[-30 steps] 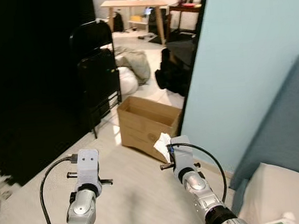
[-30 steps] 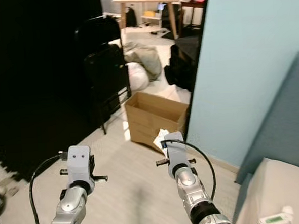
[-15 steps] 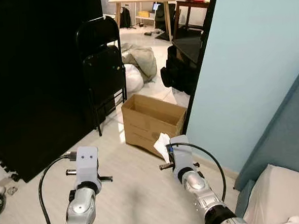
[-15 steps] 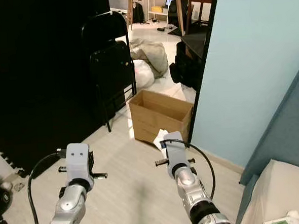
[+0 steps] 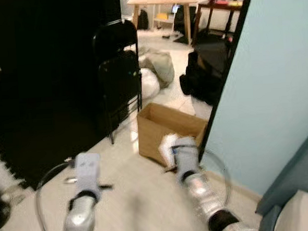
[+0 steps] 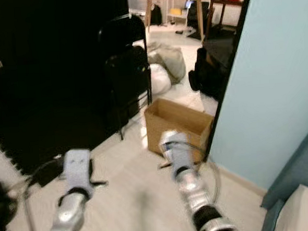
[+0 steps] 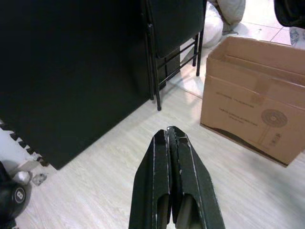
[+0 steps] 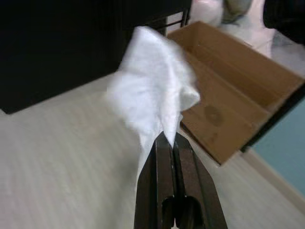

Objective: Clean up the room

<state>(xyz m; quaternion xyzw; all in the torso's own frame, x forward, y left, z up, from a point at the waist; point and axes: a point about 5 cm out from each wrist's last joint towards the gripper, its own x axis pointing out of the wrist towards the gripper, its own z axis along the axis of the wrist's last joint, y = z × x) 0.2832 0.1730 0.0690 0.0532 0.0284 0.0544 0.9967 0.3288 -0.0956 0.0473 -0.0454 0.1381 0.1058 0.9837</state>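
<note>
My right gripper (image 8: 167, 138) is shut on a crumpled white tissue (image 8: 155, 93), held above the pale floor a short way in front of an open cardboard box (image 5: 168, 130). The tissue (image 5: 168, 144) sticks up from the right arm in the left eye view. The box (image 8: 233, 81) stands against the corner of the light blue wall, with its top flaps open. My left gripper (image 7: 170, 133) is shut with nothing in it and points at the floor left of the box (image 7: 252, 109). The eye views are blurred.
A black folding chair (image 5: 117, 76) stands just left of the box, against a black wall. Behind the box lie a grey bag (image 5: 159, 65), a white bag (image 5: 148, 83) and black bags (image 5: 206, 78). A wooden table (image 5: 160, 1) stands far back. A grey sofa (image 5: 300, 190) is at the right.
The whole picture has shifted and blurred: the camera has moved and turned, shifting the box and chair a little to the right in the picture. Both grippers hold as before.
</note>
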